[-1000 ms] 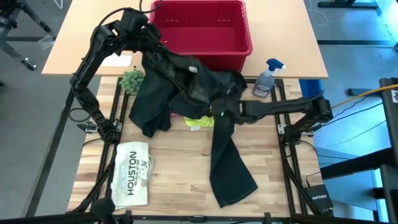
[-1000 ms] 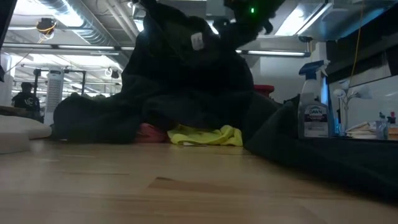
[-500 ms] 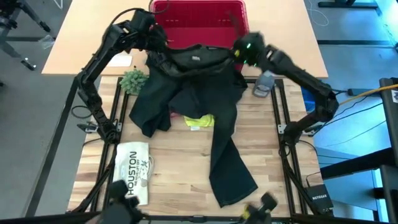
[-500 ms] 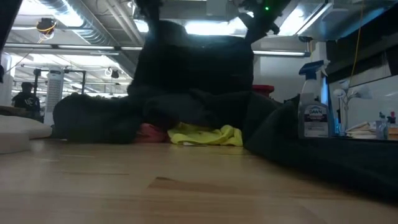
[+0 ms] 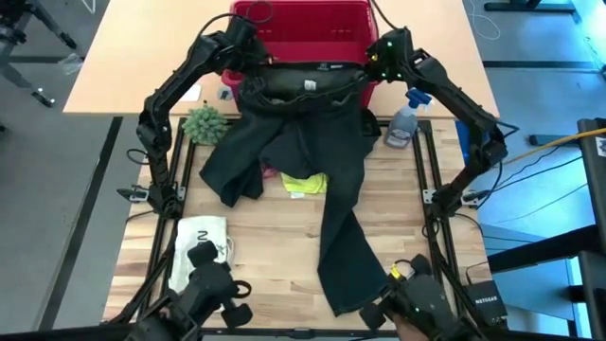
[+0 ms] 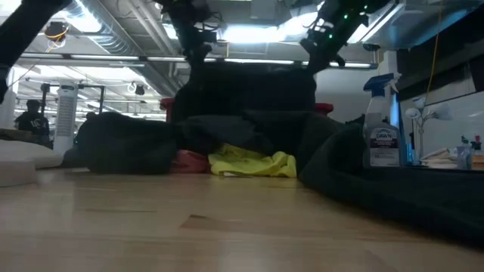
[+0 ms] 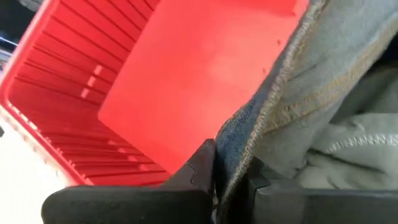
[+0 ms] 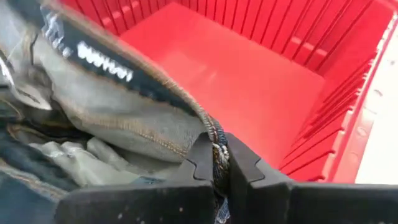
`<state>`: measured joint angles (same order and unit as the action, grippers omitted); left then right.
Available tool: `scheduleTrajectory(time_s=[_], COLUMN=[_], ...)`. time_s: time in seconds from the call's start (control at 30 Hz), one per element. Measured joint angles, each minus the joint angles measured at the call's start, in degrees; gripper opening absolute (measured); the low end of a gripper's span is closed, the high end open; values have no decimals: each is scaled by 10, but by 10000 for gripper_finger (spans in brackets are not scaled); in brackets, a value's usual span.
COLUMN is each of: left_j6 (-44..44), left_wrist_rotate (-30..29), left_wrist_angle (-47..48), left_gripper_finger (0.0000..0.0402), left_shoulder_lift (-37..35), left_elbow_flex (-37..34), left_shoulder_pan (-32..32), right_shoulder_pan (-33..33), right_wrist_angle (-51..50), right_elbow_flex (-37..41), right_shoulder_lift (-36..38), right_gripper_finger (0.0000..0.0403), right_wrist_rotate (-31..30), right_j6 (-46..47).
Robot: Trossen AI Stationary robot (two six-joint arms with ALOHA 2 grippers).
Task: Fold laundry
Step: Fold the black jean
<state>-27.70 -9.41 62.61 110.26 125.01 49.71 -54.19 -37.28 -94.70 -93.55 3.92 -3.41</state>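
The dark trousers point(image 5: 317, 156) hang by their waistband point(image 5: 305, 83), stretched between my left gripper point(image 5: 248, 70) and my right gripper point(image 5: 377, 66) in front of the red basket point(image 5: 303, 24). Both grippers are shut on that band. The legs trail onto the table; the long leg point(image 5: 352, 270) lies toward the near edge, the other point(image 5: 227, 175) is bunched at the left. A yellow T-shirt point(image 5: 305, 182) and a pink cloth point(image 6: 189, 160) lie partly under the trousers. My left gripper pinches the waistband's stitched edge point(image 7: 249, 134) between its two fingers, at the band's left end, slanting down from the table's left. My right gripper pinches the waistband's edge point(image 8: 208, 127) at its right end, slanting down from the right. The band spans between them, lifted; the legs lie on the table.
The red basket stands just behind the held waistband. A spray bottle point(image 5: 405, 118) stands at the right and a small green plant point(image 5: 202, 123) at the left. A white printed item point(image 5: 201, 244) lies near left. Dark devices point(image 5: 417, 301) show at the near edge.
My right gripper has swung from the table's middle up toward the far right, carrying its end of the waistband. My left gripper has come down and toward the basket's front. The waist, bunched before, is now spread out between them; the legs have stayed on the table.
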Motion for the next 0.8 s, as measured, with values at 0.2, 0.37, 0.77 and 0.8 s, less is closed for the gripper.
scheduleTrajectory(time_s=[0.2,0.37,0.77,0.8], left_j6=[-10,16,-83,-89], left_wrist_rotate=[17,77,150,152], left_wrist_angle=[-8,5,204,198], left_gripper_finger=[76,128,164,164], left_shoulder_lift=[-11,-22,-70,-71], left_elbow_flex=[36,83,89,87], left_shoulder_pan=[1,17,45,49], right_shoulder_pan=[0,-4,-41,-43], right_wrist_angle=[7,22,29,27], right_elbow_flex=[0,0,-50,-57], right_shoulder_lift=[-23,-27,-28,-28], right_gripper_finger=[6,6,6,6], right_wrist_rotate=[1,8,124,133], right_j6=[-16,-18,-25,-25])
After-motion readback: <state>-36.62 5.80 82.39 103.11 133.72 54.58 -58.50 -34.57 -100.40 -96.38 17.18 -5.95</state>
